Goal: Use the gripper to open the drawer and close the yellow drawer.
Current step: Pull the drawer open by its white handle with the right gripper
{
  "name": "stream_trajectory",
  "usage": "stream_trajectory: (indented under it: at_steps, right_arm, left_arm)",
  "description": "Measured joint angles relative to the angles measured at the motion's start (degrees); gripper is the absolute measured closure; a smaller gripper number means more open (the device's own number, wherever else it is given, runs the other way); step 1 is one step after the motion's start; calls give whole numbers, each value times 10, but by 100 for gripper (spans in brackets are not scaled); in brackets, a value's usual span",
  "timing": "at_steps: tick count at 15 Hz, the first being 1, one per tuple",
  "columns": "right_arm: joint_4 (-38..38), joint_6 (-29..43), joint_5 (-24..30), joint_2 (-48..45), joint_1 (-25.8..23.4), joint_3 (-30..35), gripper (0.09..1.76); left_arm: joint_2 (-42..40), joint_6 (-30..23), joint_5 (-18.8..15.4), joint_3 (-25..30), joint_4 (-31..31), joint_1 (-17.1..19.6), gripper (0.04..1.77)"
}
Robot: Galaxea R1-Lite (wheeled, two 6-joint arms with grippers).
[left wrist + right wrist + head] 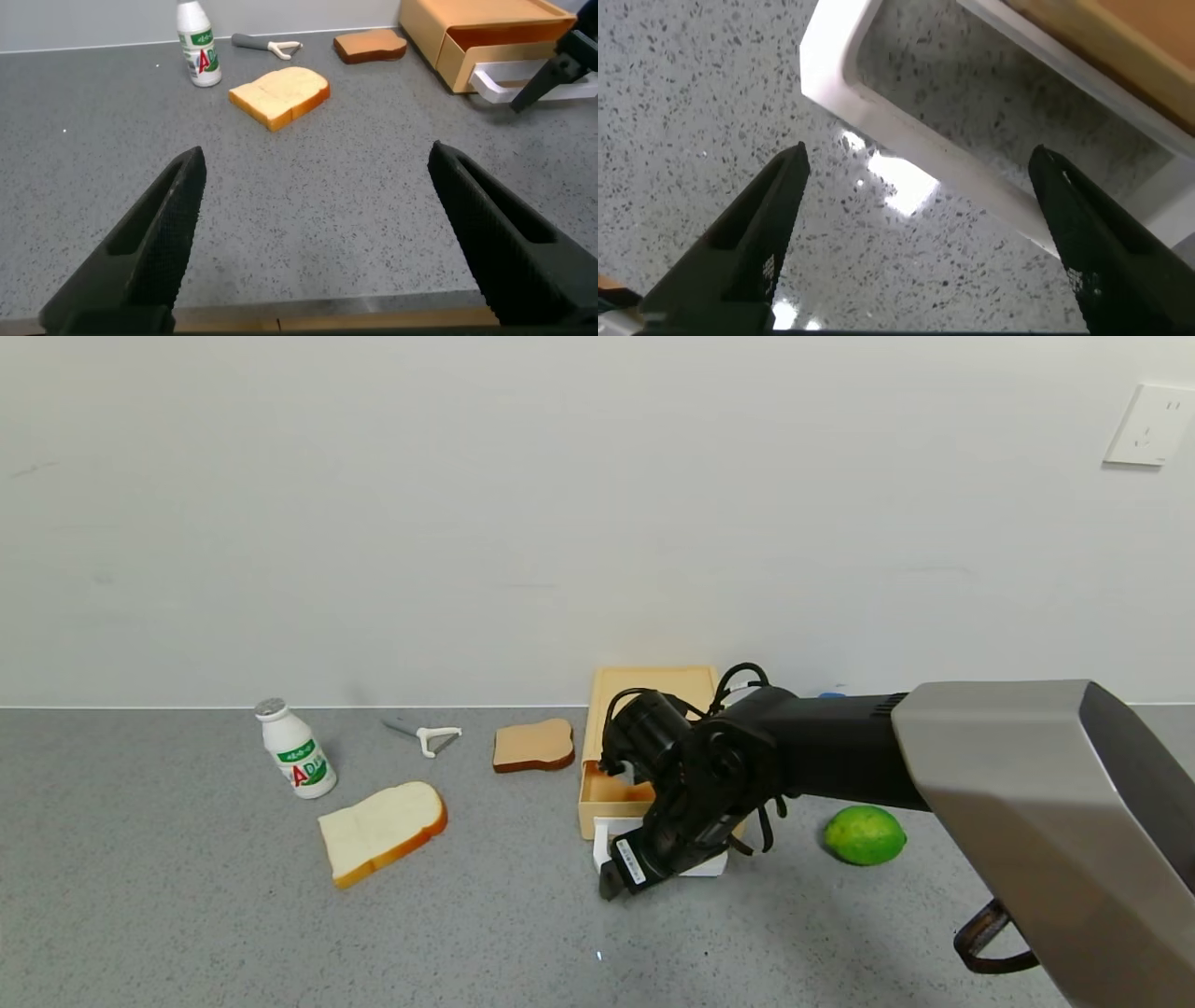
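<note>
Head view: drawer (611, 791) slid partly out of yellow box (651, 695) on desk (187, 915), white handle (878, 103) toward robot. Right claw (624, 875) spread, empty, just beside handle. Left claw (318, 233) spread, empty, well apart. Lime (864, 834) near box.

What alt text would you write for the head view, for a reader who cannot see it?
The right end effector, open, hangs just in front of the white loop handle of the pale yellow drawer, which is pulled partly out of its box. On the grey counter lie two bread slices, a small bottle, a peeler and a green lime.
</note>
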Motion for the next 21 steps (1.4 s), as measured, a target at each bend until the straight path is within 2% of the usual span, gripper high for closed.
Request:
stream_trajectory:
  at_steps: [16, 21]
  right_arm:
    - [-6, 74, -5, -60, 43, 137, 14]
    - [0, 100, -4, -73, 63, 159, 14]
  left_arm:
    - [0, 0, 0, 0, 0, 0, 9]
    - [0, 0, 0, 0, 0, 0, 9]
